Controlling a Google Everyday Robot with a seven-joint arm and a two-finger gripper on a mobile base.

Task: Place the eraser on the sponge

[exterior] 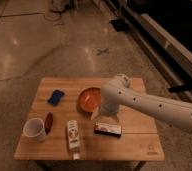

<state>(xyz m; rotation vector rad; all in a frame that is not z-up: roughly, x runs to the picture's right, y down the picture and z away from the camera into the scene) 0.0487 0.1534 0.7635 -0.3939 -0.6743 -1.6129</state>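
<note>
The eraser [108, 129], a small flat white block with a dark underside, lies on the wooden table [139, 142] right of centre, near the front. My gripper [105, 118] hangs just above and behind it, at the end of the white arm [154, 106] that comes in from the right. The blue sponge [55, 96] lies at the table's back left, well apart from the gripper and the eraser. Nothing rests on the sponge.
An orange bowl [89, 98] sits between the sponge and the gripper. A white cup [34, 129], a slim dark-red oblong object [48, 122] and a white labelled bottle [72, 136] lie along the front left. Bare floor surrounds the table.
</note>
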